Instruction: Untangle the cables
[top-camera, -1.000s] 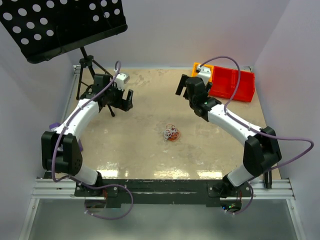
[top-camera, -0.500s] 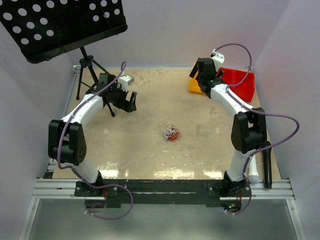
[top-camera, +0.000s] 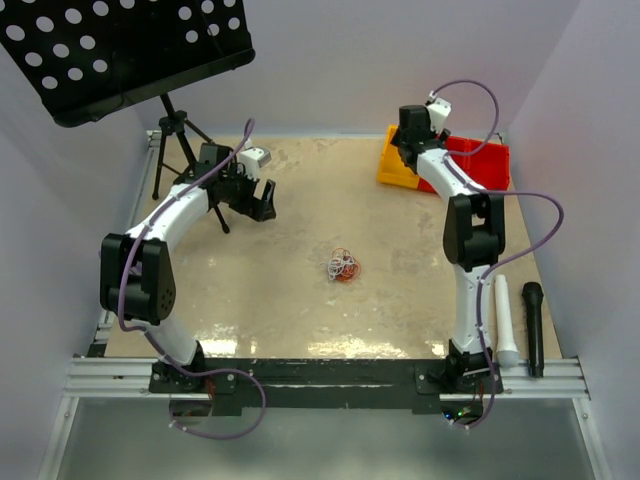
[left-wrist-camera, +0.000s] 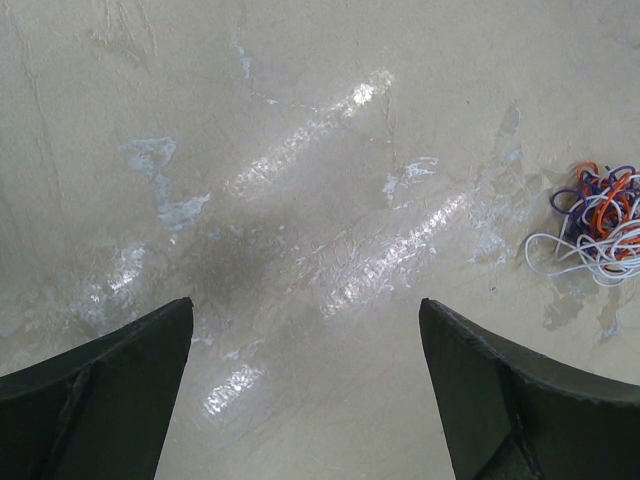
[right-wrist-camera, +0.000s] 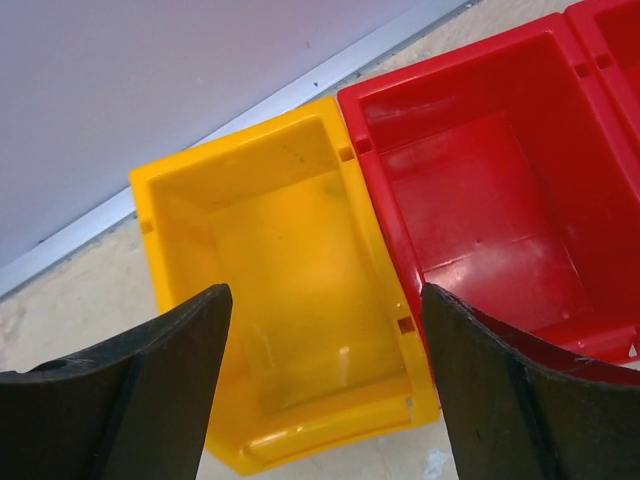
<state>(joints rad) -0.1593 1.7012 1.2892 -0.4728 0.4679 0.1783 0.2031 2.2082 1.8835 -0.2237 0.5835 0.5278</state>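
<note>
purple, orange, white wire cables (left-wrist-camera: 598, 224) bunch right of the gaping, empty left gripper (left-wrist-camera: 305, 325); pinching all might tighten knots.

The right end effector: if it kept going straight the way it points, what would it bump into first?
Probably the floor of the yellow bin: the wrist view shows the open right end effector framing it, with the red bin off to the side. Its height above the bin is unclear.

Cables (top-camera: 343, 266) — tangled clump, mid-table.
</note>
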